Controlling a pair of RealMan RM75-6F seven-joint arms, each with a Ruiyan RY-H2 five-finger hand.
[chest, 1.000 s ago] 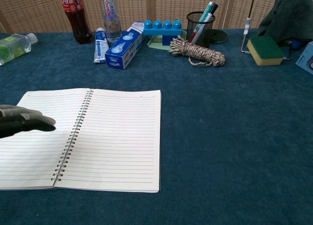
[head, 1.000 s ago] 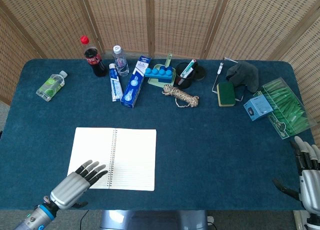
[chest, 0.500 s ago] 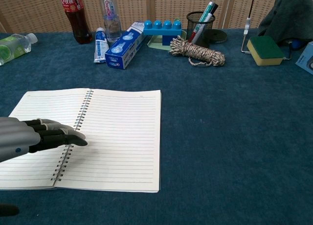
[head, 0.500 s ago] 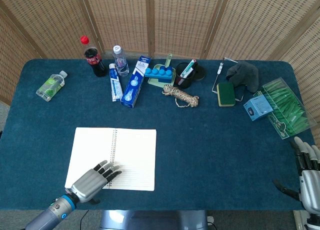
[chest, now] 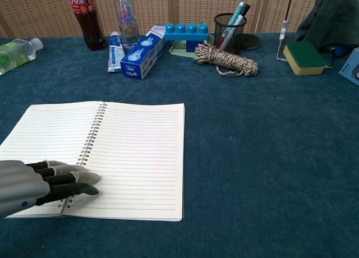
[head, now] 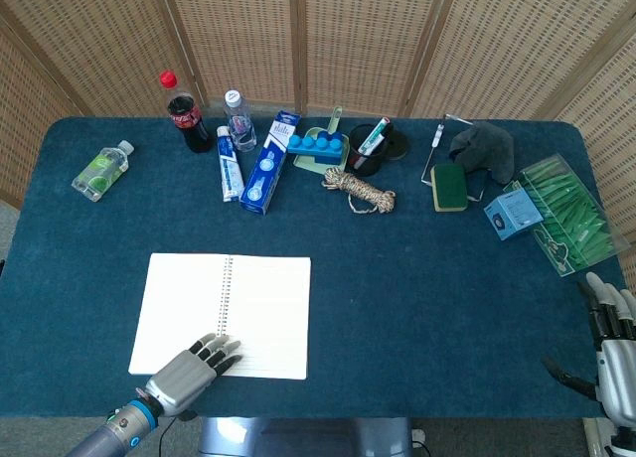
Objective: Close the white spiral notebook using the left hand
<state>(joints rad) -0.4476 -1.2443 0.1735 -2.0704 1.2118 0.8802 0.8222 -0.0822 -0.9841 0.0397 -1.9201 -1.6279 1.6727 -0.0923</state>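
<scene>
A green bottle (head: 101, 170) is seen lying at the table's (head: 427, 278) far left; near the front edge the left hand (head: 189, 370) is laid over the bottom of the open notebook (head: 225, 315), its fingers (chest: 70, 182) stretched flat and close together across the spiral, nothing grasped; whether the fingertips press the paper cannot be told. The notebook is spread flat on the front left of the table, both lined pages up. Along the back, a cola bottle (head: 183, 113), a water bottle (head: 238, 119), a toothpaste tube (head: 230, 165) and a blue box (head: 266, 164) are lined up; blue blocks (head: 317, 144) sit just beside a black cup (head: 366, 150) of pens, with a rope coil (head: 358, 191) in front. Further right a sponge (head: 449, 186) lies beside a grey cloth (head: 486, 149); a small blue box (head: 513, 213) and a green packet (head: 567, 214) follow. At the far right edge the right hand (head: 614, 343) is held off the table, fingers extended and empty.
</scene>
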